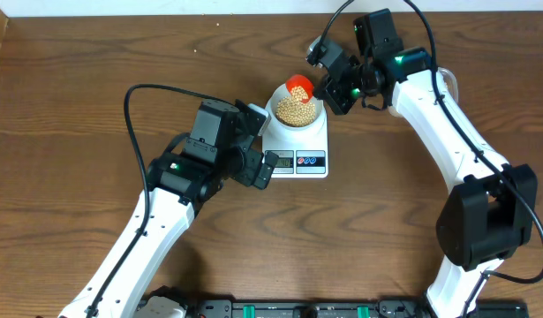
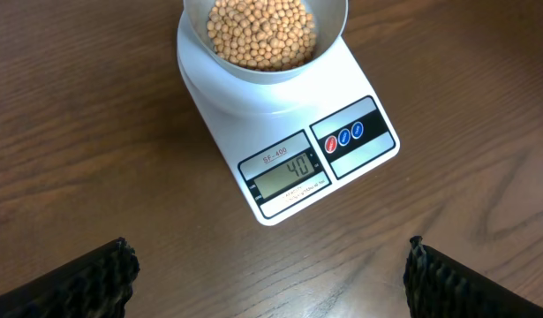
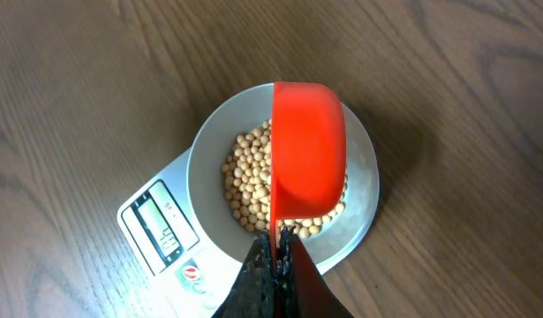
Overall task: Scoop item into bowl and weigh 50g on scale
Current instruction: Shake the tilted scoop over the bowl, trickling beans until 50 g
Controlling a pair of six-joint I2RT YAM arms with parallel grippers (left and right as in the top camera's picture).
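Observation:
The white bowl [image 1: 275,99] stands on the white scale [image 1: 317,141], about half filled with tan beans [image 1: 295,109]. My right gripper [image 1: 328,88] is shut on the thin handle of a red scoop [image 1: 299,87], which hangs tipped over the bowl's far side. From the right wrist, the scoop [image 3: 308,150] covers part of the beans [image 3: 246,181] inside the bowl's rim [image 3: 205,159]. My left gripper [image 1: 260,146] stands open just before the scale's display edge, holding nothing. Its fingers [image 2: 94,283] frame bare wood, with the scale [image 2: 253,115] and its lit display ahead.
Dark wooden tabletop [image 1: 77,79] surrounds the scale on all sides. The right arm [image 1: 448,132] reaches in from the right, the left arm [image 1: 156,212] from the lower left. A black rail [image 1: 297,309] runs along the front edge.

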